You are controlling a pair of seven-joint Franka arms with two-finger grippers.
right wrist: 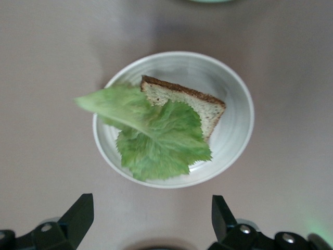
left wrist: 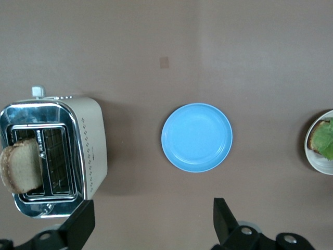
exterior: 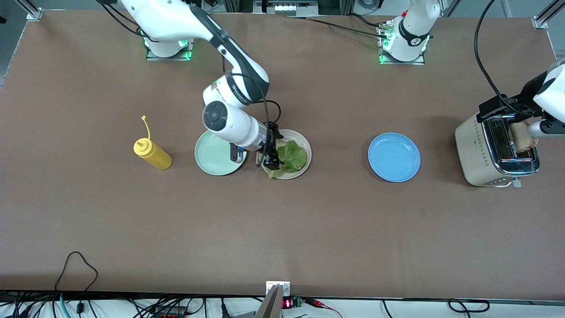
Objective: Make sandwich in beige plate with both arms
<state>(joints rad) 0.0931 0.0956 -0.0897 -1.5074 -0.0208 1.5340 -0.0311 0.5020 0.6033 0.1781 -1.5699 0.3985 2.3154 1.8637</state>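
Observation:
The beige plate (exterior: pixel 304 143) holds one bread slice (right wrist: pixel 200 105) with a ruffled green lettuce leaf (exterior: pixel 292 154) lying on it. In the right wrist view the lettuce (right wrist: pixel 156 135) covers most of the slice and hangs over the plate's rim (right wrist: pixel 237 125). My right gripper (exterior: pixel 271 158) is open and empty, just over the plate's edge toward the mint green plate; its fingers (right wrist: pixel 78 219) frame bare table. A second bread slice (exterior: pixel 523 136) stands in the toaster (exterior: pixel 474 150). My left gripper (exterior: pixel 499 108) is open and empty above the toaster; its fingers (left wrist: pixel 80 224) show wide apart.
A mint green plate (exterior: pixel 212 154) sits beside the beige plate, toward the right arm's end. A yellow squeeze bottle (exterior: pixel 152 153) lies past it. A blue plate (exterior: pixel 393 157) sits between the beige plate and the toaster; it also shows in the left wrist view (left wrist: pixel 196 137).

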